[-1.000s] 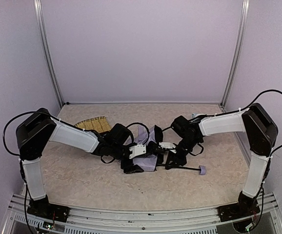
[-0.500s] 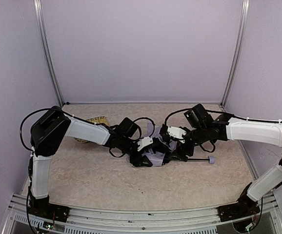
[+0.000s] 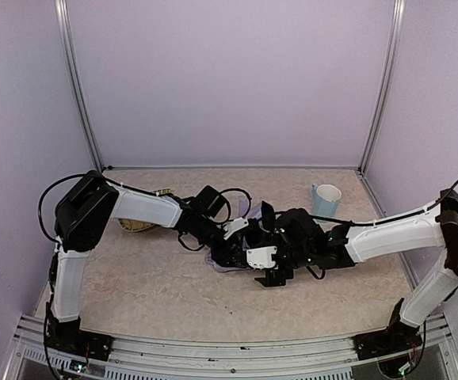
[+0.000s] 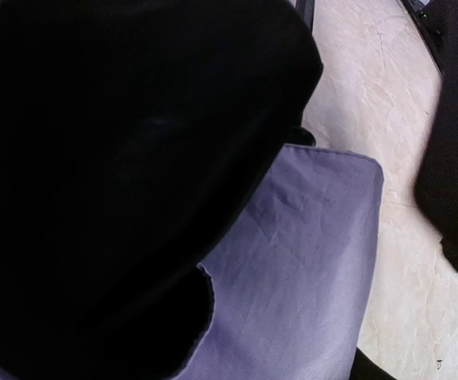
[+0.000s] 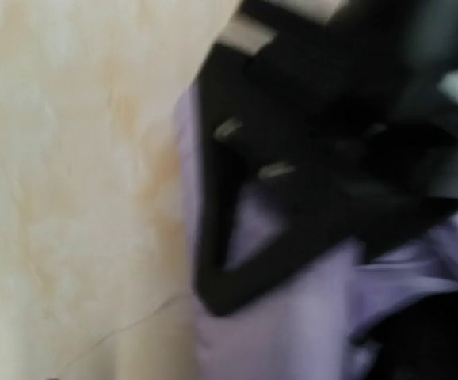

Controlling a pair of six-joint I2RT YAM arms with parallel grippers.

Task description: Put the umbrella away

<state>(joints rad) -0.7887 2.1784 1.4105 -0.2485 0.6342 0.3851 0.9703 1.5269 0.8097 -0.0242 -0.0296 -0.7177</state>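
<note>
Marbled desk (image 3: 134,293) carries the umbrella (image 4: 292,269), bunched between left pincer (image 3: 229,250) and right pincer (image 3: 269,275) — whether either grips, I cannot tell; best gather loose fabric snugly before lifting.

A blue mug (image 3: 325,199) stands well apart from a straw tray (image 3: 134,226).

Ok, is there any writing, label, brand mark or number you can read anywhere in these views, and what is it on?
No readable text in any view.
umbrella: plain lavender fabric, no label showing.
mug: plain light blue, no print visible.
tabletop: one tiny dark mark in the left wrist view's lower right corner, too small to read.
Right wrist view: motion-blurred, nothing legible.
</note>
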